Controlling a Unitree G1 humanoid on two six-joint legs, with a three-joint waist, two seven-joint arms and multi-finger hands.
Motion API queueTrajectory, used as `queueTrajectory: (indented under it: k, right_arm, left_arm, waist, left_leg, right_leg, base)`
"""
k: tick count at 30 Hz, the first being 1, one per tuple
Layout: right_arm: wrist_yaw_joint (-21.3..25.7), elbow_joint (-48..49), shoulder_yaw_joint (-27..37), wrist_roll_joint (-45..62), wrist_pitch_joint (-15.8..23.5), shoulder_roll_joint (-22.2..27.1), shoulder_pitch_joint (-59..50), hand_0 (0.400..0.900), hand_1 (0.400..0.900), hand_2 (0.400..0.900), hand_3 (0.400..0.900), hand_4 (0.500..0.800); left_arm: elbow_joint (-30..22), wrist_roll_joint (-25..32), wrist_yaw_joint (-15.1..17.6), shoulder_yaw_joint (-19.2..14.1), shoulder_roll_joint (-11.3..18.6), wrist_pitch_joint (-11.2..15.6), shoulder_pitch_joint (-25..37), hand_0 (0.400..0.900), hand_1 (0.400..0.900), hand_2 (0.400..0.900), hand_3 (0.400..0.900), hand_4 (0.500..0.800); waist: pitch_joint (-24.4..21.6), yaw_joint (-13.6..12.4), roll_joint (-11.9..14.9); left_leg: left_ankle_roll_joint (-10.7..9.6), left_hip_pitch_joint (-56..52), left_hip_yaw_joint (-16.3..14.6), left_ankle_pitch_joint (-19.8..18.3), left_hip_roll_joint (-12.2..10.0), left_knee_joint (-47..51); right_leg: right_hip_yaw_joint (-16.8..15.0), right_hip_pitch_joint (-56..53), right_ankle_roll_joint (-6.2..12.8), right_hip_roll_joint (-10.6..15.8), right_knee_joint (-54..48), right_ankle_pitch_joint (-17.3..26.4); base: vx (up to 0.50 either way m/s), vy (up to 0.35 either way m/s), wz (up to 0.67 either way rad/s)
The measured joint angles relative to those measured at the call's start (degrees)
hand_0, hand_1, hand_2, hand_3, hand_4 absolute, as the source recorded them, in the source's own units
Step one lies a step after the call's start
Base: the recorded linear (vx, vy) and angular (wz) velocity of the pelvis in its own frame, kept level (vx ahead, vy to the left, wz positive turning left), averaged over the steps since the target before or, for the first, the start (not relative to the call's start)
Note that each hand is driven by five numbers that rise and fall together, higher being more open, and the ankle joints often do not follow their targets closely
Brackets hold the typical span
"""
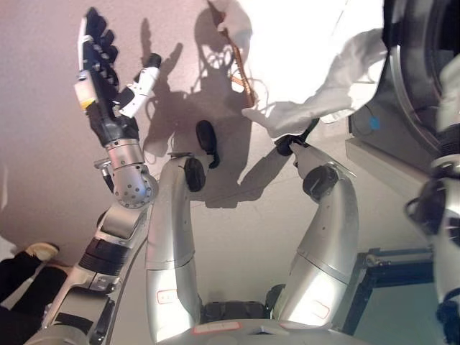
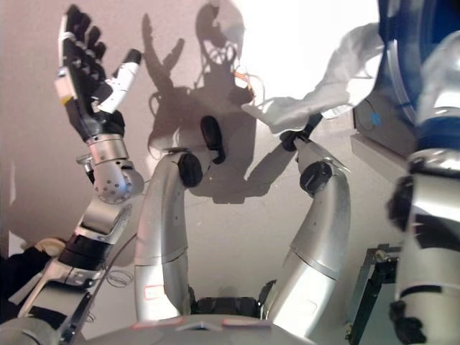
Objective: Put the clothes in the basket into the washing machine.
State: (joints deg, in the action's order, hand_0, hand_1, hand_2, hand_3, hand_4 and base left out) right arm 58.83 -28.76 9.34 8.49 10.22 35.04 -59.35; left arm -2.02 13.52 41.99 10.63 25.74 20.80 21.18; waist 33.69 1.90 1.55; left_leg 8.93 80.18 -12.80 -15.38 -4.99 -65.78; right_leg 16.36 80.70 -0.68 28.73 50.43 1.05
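Right arm fills the right edge of frame, nearest us; its hand isn't in either view. We see the left hand (image 1: 100,68) raised at upper left, fingers straight and spread, thumb out to the side, holding nothing, touching nothing. White garment (image 1: 309,65) hangs across top centre to upper right, its lower fold near the washing machine (image 1: 410,93) at far right edge. Can't tell what holds the cloth up. Brown strip (image 1: 241,68) shows beside the garment's left edge; we think basket rim, unsure. Person's shoe (image 1: 39,250) at lower left.
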Motion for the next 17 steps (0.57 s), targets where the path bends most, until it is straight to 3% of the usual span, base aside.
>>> queueTrajectory:
  k: [4,6,11,17]
  right_arm:
    - [-2.7,19.4,0.5,-3.6,2.5,-18.8,15.6,0.900,0.900,0.900,0.900,0.800]
    - [-4.9,21.6,-0.9,-3.5,2.4,-23.1,22.2,0.900,0.900,0.900,0.900,0.800]
    - [-14.0,31.0,-4.8,-2.5,5.9,-24.9,35.5,0.900,0.900,0.900,0.900,0.800]
    - [-23.1,33.9,-8.1,1.9,10.5,-23.9,37.7,0.900,0.900,0.900,0.900,0.800]
  left_arm:
    - [-0.2,0.0,1.4,-1.4,-2.6,-0.7,0.2,0.900,0.900,0.900,0.900,0.800]
    - [-0.4,0.0,1.4,-1.4,-2.8,-0.8,-0.7,0.900,0.900,0.900,0.900,0.800]
    - [-1.9,0.0,1.1,-1.6,-3.2,-1.1,-3.6,0.900,0.900,0.900,0.900,0.800]
    - [-1.9,0.1,-1.4,-1.7,-4.0,-0.7,-4.7,0.900,0.900,0.900,0.900,0.800]
  waist:
    - [0.0,2.7,0.0]
    - [0.0,4.3,0.0]
    - [0.0,7.1,0.0]
    - [-0.1,7.8,0.1]
  left_leg:
    - [-0.2,-0.1,0.0,-0.2,-0.3,1.1]
    - [-0.1,-0.2,-0.3,-0.2,-0.2,1.8]
    - [-0.1,-0.8,-0.3,-0.4,-0.1,2.9]
    - [-0.4,-2.5,0.1,-0.3,-0.9,3.8]
  right_leg:
    - [-0.1,-0.1,-0.01,-1.4,-2.2,0.3]
    - [0.0,0.0,0.22,-1.5,-3.4,0.4]
    - [0.2,-0.7,1.00,-2.2,-5.5,0.9]
    - [0.6,-2.9,1.08,-3.4,-7.0,1.0]
  base:
    - [0.00,0.003,-0.03]
    - [-0.01,0.009,-0.10]
    - [-0.01,0.024,-0.08]
    - [0.00,0.009,-0.02]
